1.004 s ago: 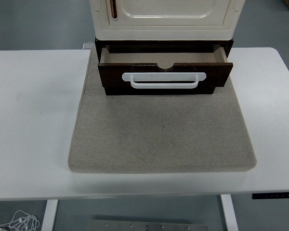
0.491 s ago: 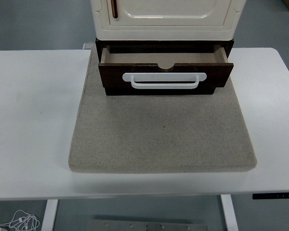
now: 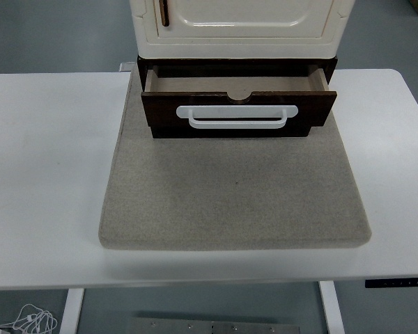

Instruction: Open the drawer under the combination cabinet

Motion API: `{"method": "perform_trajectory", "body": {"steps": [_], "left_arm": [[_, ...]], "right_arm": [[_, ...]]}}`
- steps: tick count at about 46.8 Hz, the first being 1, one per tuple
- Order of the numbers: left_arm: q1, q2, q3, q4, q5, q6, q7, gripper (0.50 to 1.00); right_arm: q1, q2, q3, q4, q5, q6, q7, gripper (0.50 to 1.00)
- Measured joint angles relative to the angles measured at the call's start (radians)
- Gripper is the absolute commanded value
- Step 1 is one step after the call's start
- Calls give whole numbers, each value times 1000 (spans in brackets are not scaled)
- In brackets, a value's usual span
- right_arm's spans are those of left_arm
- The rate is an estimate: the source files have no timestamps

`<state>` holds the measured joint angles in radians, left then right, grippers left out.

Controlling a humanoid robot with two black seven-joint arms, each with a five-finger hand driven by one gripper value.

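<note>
A cream cabinet (image 3: 238,28) with a closed door stands at the back of the table on a dark brown base. The dark brown drawer (image 3: 238,111) under it is pulled out a short way, and its pale inside (image 3: 233,83) looks bare. A white bar handle (image 3: 237,116) runs across the drawer front. Neither of my hands is in view.
A grey felt mat (image 3: 233,188) lies under the cabinet and reaches toward the near edge of the white table (image 3: 49,174). A small control panel (image 3: 397,282) sits on the table's front edge at the right. Cables (image 3: 28,321) lie on the floor below.
</note>
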<state>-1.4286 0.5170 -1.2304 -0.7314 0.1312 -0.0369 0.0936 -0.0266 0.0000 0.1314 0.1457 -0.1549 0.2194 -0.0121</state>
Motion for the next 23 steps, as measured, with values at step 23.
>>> {"method": "perform_trajectory", "body": {"steps": [23], "left_arm": [[198, -50, 11, 163, -48, 0, 9, 1000]], "right_arm": [[-4, 0, 0, 0, 0, 0, 1, 926]]}}
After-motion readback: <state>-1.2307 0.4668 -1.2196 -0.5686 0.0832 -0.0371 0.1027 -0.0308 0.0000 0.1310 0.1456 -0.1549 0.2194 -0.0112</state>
